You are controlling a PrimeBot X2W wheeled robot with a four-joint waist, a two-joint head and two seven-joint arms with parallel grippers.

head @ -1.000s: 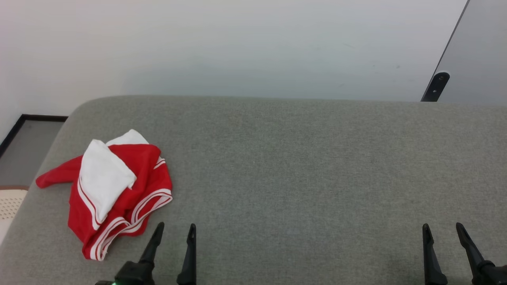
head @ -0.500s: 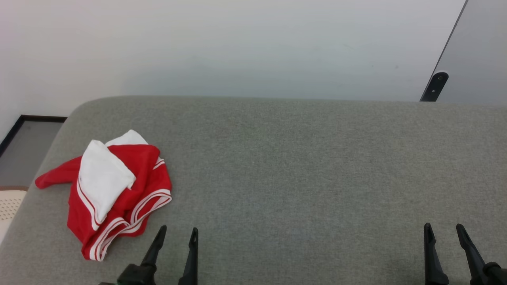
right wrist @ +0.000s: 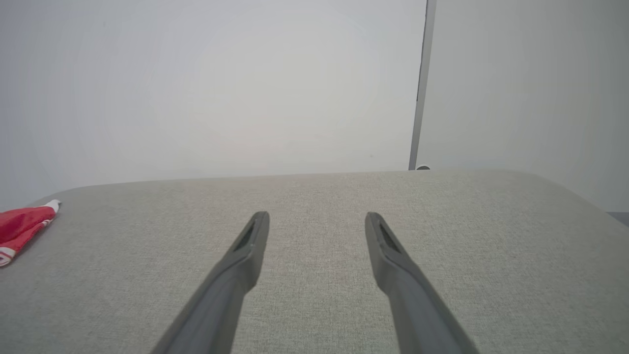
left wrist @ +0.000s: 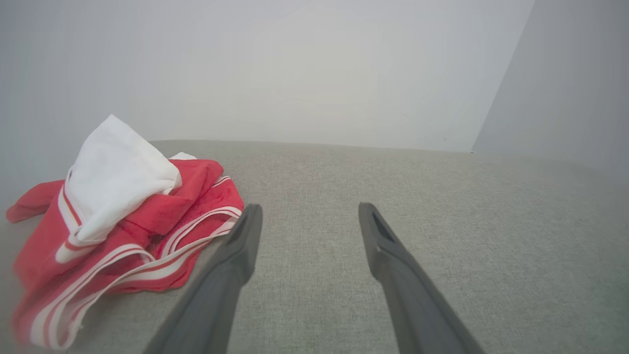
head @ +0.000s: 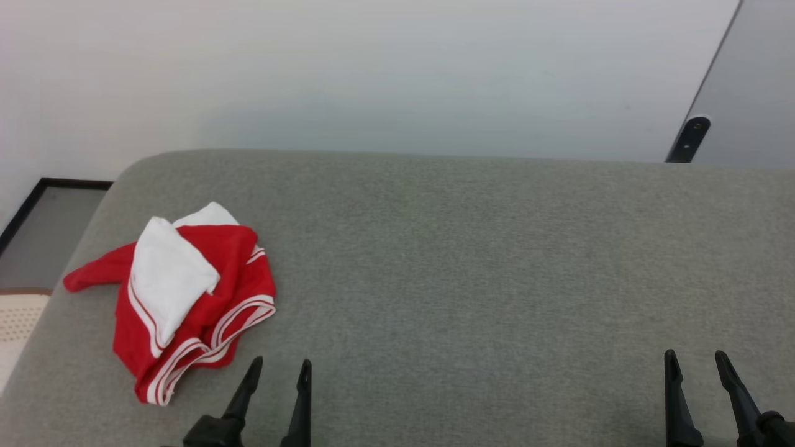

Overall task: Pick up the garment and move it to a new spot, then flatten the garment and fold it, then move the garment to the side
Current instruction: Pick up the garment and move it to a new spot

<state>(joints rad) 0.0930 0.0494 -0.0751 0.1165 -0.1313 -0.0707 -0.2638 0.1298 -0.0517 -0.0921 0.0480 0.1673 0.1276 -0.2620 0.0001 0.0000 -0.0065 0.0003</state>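
Both grippers stand along the bottom edge of the head view, over a wide grey fabric surface [head: 472, 261]. The left gripper [head: 279, 367] is left of centre, with its two dark fingers spread apart and nothing between them. The right gripper [head: 694, 360] is at the lower right, also spread and empty. The garment [head: 186, 298] lies crumpled in a heap at the left of the frame, on the grey surface near its rounded left end. It is just up and left of the left gripper's fingertips and apart from them. The heap is red, with a white sleeve folded over its top and red-and-white striped trim curling along its lower edge, and a red corner pokes out toward the left edge of the frame. In the left wrist view the heap lies at the left, and its striped hem runs behind the left finger. In the right wrist view a red corner of it shows at the far left edge, well apart from the open fingers. A pale wall [head: 372, 74] runs across the top of the head view, with a grey panel [head: 761, 87] at the upper right and a small dark fitting [head: 688, 139] at its foot.
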